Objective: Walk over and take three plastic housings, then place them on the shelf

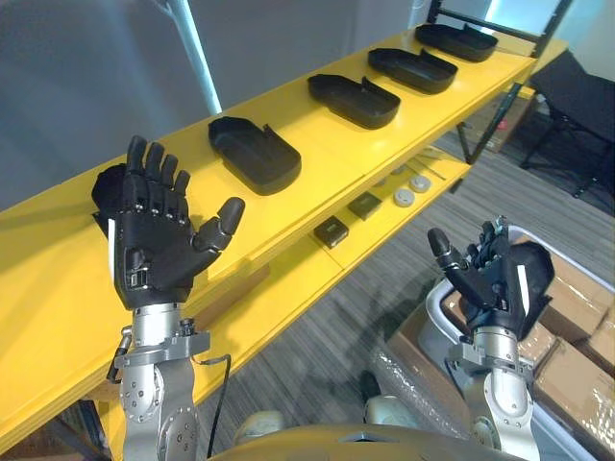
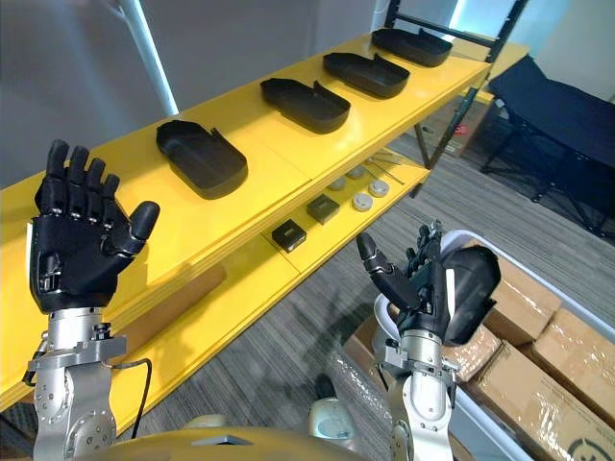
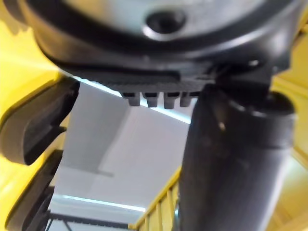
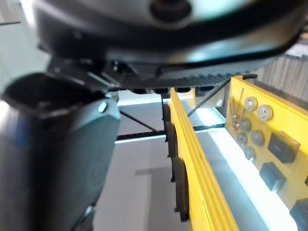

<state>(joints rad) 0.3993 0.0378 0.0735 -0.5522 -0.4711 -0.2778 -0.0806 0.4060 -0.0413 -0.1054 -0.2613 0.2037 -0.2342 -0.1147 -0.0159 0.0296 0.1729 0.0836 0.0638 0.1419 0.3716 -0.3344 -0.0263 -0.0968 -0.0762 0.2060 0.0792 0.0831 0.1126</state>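
1. Shelf. A yellow shelf (image 1: 317,144) with two levels runs diagonally across the head views. Five black plastic housings are laid in a row along its upper level, hollow side up and apart from one another: the nearest housing (image 1: 255,154), the second housing (image 1: 354,101), the third housing (image 1: 413,69), the fourth housing and the farthest housing (image 1: 456,41). No housing is held by either hand.

2. Lower level. On the lower level (image 1: 288,279), two small black square parts (image 1: 331,231) are seen. Several round grey discs (image 1: 404,197) lie just beyond them.

3. Left hand. The left hand (image 1: 159,245) is raised in front of the near end of the shelf with the palm turned away from the camera. Its fingers are straight and spread, the thumb is extended to the side, and nothing is gripped.

4. Right hand. The right hand (image 1: 490,283) is raised over the grey carpet floor (image 1: 384,288), well apart from the shelf. Its fingers are straight and point upward; nothing is gripped.

5. Surroundings. A light grey bin (image 1: 434,305) is located below the right hand, and wrapped cardboard boxes (image 1: 577,365) lie inside it.
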